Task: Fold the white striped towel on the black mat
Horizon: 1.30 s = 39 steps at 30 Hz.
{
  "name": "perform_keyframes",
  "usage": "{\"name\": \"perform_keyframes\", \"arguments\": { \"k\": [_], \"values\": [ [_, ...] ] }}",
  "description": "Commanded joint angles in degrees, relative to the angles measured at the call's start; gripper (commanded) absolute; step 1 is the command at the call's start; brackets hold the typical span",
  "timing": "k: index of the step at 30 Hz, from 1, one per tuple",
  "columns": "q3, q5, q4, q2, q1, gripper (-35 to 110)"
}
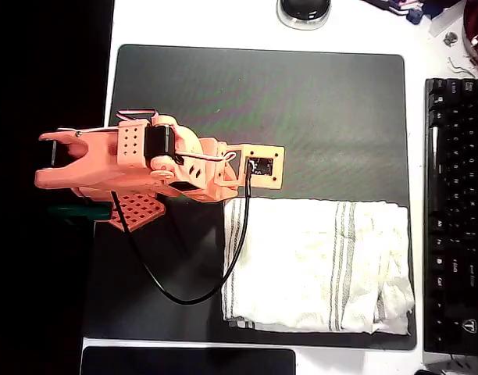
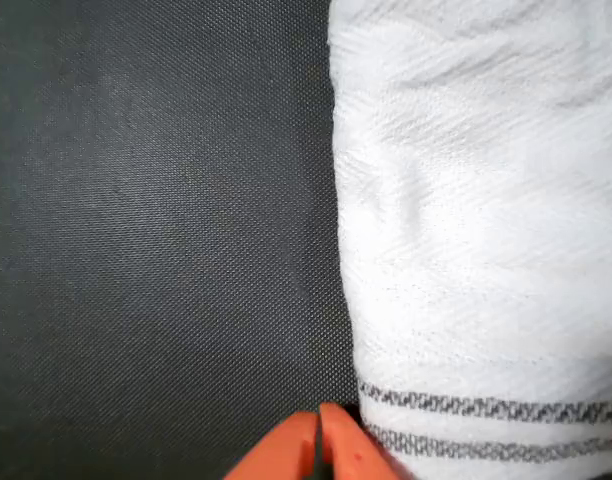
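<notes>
The white striped towel (image 1: 317, 266) lies on the lower right part of the black mat (image 1: 262, 101) in the overhead view, its long axis running left to right; its right end reaches almost to the mat's right edge and its lower edge lies near the mat's lower edge; grey stripe bands cross it near its left end and somewhat right of its middle. The upper half of the mat is bare, as is the strip left of the towel, crossed by a black cable (image 1: 184, 297). The orange arm (image 1: 145, 168) reaches in from the left, its head just above the towel's upper left corner. In the wrist view the end effector (image 2: 319, 450) has its tips pressed together over the mat, just beside the towel's edge, pinching nothing. A keyboard (image 1: 458, 211) lies on the counter (image 1: 426, 31) right of the mat.
</notes>
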Motion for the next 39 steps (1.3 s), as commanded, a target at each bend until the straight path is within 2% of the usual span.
{"name": "perform_keyframes", "arguments": {
  "k": [1, 25, 34, 39],
  "values": [
    [1.23, -1.14, 0.97, 1.41, 0.62, 0],
    [1.23, -1.14, 0.97, 1.41, 0.62, 0],
    [1.23, -1.14, 0.97, 1.41, -4.66, 0],
    [1.23, -1.14, 0.97, 1.41, -2.64, 0]
  ]
}}
